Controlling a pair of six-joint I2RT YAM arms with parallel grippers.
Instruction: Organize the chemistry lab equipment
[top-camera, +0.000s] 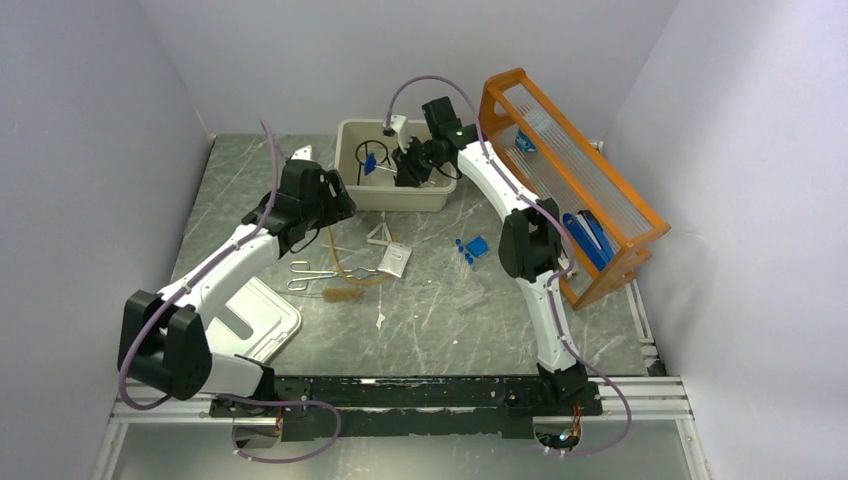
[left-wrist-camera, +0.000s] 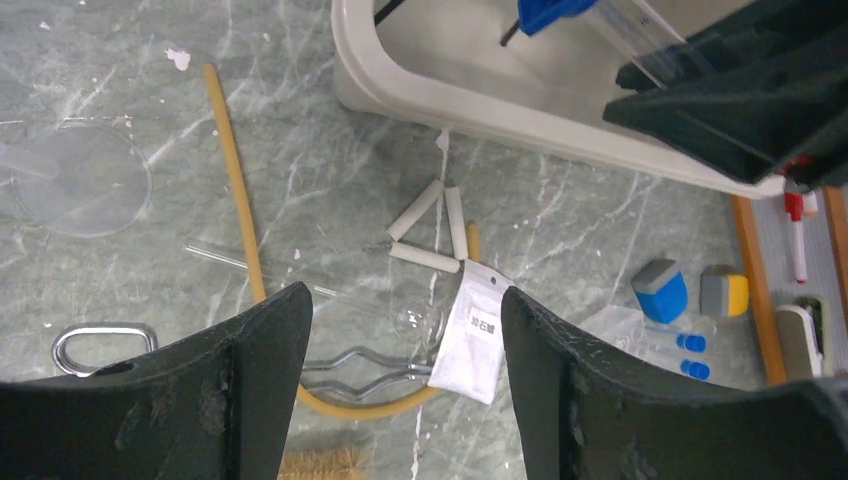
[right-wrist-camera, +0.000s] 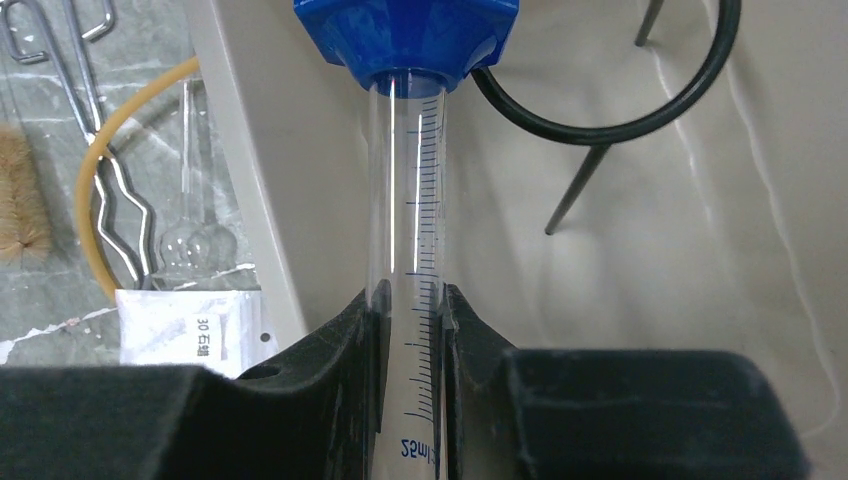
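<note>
My right gripper (top-camera: 403, 166) is shut on a clear 25 ml graduated cylinder (right-wrist-camera: 408, 200) with a blue base (top-camera: 371, 161) and holds it inside the beige tub (top-camera: 400, 198), next to the black wire tripod ring (right-wrist-camera: 620, 110). My left gripper (left-wrist-camera: 405, 300) is open and empty above the table. Below it lie the white packet (left-wrist-camera: 475, 335), metal tongs (left-wrist-camera: 350, 365), tan rubber tube (left-wrist-camera: 235, 190), white triangle (left-wrist-camera: 430, 230) and brown-bristled brush (left-wrist-camera: 320, 465). Blue-capped tubes (top-camera: 465, 255) lie to the right of the packet.
The orange wooden rack (top-camera: 570, 180) stands at the right. The tub's white lid (top-camera: 255, 320) lies at the near left. A clear glass bulb tube (left-wrist-camera: 415, 318), a clear round dish (left-wrist-camera: 75, 180) and a blue block (left-wrist-camera: 660, 290) lie on the table.
</note>
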